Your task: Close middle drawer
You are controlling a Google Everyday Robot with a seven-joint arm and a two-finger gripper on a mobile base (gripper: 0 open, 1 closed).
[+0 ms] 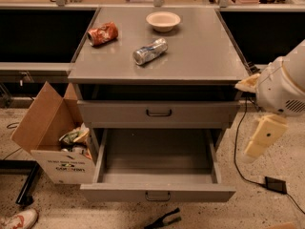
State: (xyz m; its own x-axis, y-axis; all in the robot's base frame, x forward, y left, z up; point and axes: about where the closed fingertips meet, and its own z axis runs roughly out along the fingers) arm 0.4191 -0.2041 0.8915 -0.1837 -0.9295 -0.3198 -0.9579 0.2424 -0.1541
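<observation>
One camera looks steeply down from in front of the cabinet [200,51], facing its front at middle range; the gripper [259,140] hangs near the frame's right edge.
</observation>
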